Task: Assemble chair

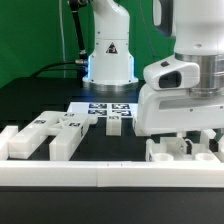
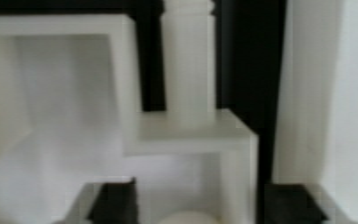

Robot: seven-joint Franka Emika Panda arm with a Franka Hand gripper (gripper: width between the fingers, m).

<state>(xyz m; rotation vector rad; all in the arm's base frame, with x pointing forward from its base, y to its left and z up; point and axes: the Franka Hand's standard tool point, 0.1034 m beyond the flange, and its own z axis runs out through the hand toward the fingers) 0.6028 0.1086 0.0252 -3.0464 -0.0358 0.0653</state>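
Note:
Loose white chair parts lie on the black table. A long slab [image 1: 28, 138], a tagged block [image 1: 66, 133] and a small block [image 1: 115, 125] lie at the exterior view's left and middle. My gripper [image 1: 182, 138] is lowered onto a cluster of white parts [image 1: 185, 153] at the exterior view's right, and its fingers are mostly hidden there. In the wrist view my gripper [image 2: 208, 192] stands open. Its dark fingertips [image 2: 115, 200] flank a white block [image 2: 194, 150] that carries a round post [image 2: 190, 60]. A thin dark gap shows beside one finger. A white frame piece [image 2: 51, 90] and a bar [image 2: 318, 90] lie alongside.
The marker board [image 1: 104, 107] lies flat in the middle, in front of the robot's base [image 1: 108, 62]. A white border rail [image 1: 100, 173] runs along the front edge. A green backdrop stands behind the table.

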